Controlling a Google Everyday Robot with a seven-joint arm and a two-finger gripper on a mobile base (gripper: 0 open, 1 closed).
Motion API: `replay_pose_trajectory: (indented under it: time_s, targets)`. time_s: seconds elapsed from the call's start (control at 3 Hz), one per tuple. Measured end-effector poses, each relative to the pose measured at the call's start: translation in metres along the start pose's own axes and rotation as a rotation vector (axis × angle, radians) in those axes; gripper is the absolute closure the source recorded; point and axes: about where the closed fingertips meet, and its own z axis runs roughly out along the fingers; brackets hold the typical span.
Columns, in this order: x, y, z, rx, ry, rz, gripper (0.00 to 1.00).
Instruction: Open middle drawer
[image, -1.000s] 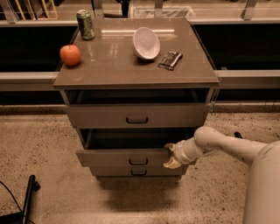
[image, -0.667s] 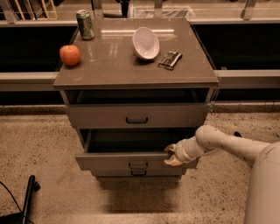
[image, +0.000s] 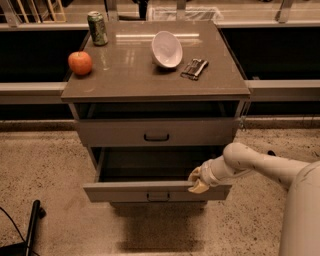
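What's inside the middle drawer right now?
The middle drawer is pulled out. The interior that shows is dark, with nothing visible in it. Its front strip is hidden behind the front panel. The gripper is at the panel's top edge.

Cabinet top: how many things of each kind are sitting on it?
Apple: 1
Can: 1
Bowl: 1
Dark packet: 1
Total: 4
The end effector is lower down, at the right end of the open middle drawer front.
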Motion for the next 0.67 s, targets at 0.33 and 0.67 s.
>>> replay_pose_trajectory:
  time_s: [0.33, 0.67]
  targets:
    - [-0.0001, 0.0, 0.0, 0.0, 0.0, 0.0, 0.28]
    - [-0.0001, 0.0, 0.0, 0.0, 0.0, 0.0, 0.04]
